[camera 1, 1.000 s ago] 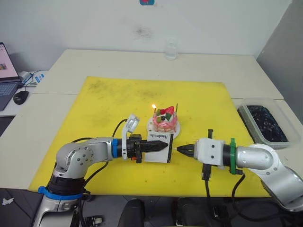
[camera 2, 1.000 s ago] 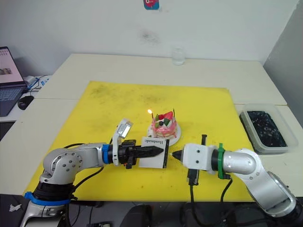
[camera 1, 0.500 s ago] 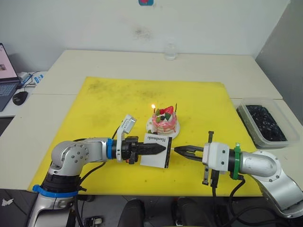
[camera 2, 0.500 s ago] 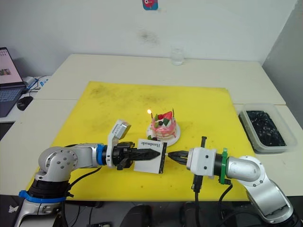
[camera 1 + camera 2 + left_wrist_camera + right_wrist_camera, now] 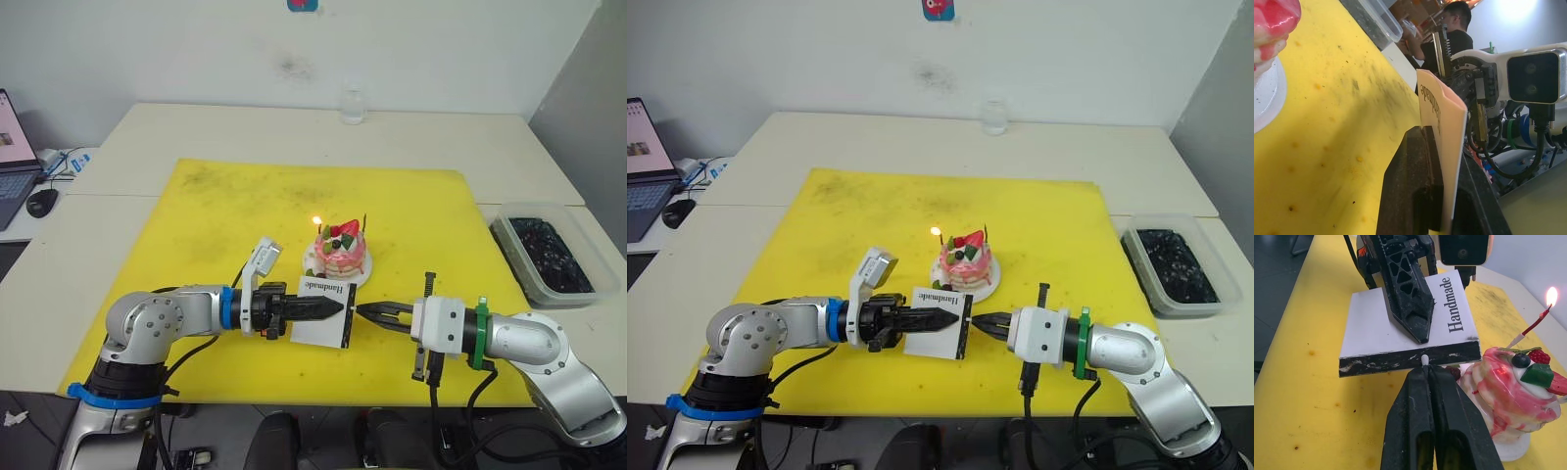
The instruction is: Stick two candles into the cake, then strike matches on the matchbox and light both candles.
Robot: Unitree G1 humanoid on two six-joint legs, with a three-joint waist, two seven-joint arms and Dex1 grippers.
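Observation:
The pink cake (image 5: pixel 340 251) sits on its white plate (image 5: pixel 312 266) on the yellow mat. A red candle (image 5: pixel 1530 328) stands in it with a flame at its top. A second thin candle (image 5: pixel 364 219) rises on the cake's right side, unlit. My left gripper (image 5: pixel 333 306) is shut on the white matchbox (image 5: pixel 1376 328) and holds it upright, with its black striking edge facing right. My right gripper (image 5: pixel 1426 374) is shut on a match. The match's pale head (image 5: pixel 1424 359) touches that black edge.
A clear tub of dark bits (image 5: pixel 545 255) stands right of the mat. A glass (image 5: pixel 354 104) is at the table's far edge. A laptop (image 5: pixel 10 147) and a mouse (image 5: pixel 43 202) lie at the far left. A person (image 5: pixel 1449 29) stands beyond the table.
My right gripper has shifted slightly left, bringing the match head up to the matchbox's striking edge. The left gripper holds the box about where it was half a second ago.

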